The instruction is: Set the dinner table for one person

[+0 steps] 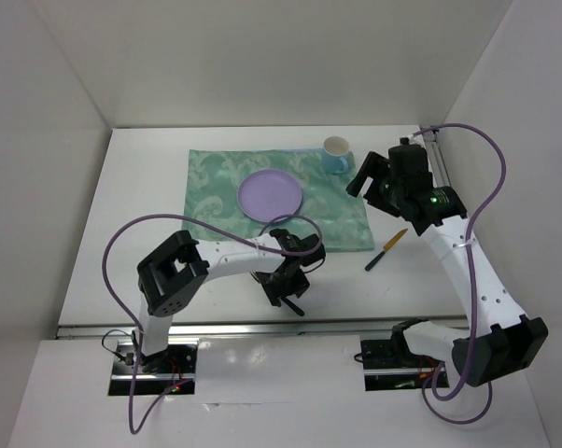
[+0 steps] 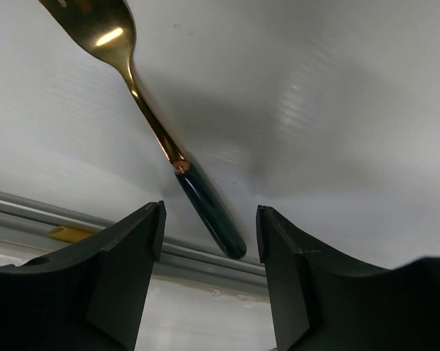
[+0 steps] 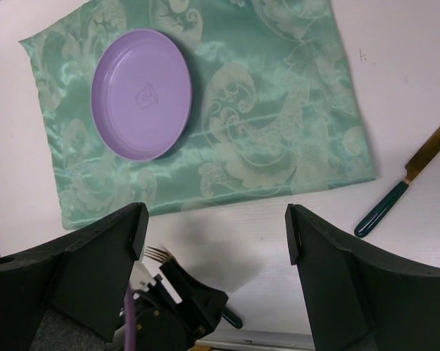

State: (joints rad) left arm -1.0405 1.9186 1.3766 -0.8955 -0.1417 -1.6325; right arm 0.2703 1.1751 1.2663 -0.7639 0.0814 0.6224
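The white dinner table (image 1: pixel 141 196) carries a teal patterned mat (image 1: pixel 346 219) with a purple plate (image 1: pixel 272 196) on it. A light blue cup (image 1: pixel 337 154) stands at the mat's far right corner. A gold fork with a dark green handle (image 2: pixel 158 131) lies on the table near the front rail. My left gripper (image 2: pixel 209 219) is open and hangs low over the fork's handle end, not touching it. A gold knife with a green handle (image 1: pixel 386 249) lies right of the mat. My right gripper (image 1: pixel 370 179) is open and empty, raised above the mat's right edge.
A metal rail (image 2: pixel 74 212) runs along the table's near edge, just in front of the fork handle. White walls enclose the table on three sides. In the right wrist view the plate (image 3: pixel 141 93), knife (image 3: pixel 406 183) and fork tines (image 3: pixel 158 254) show.
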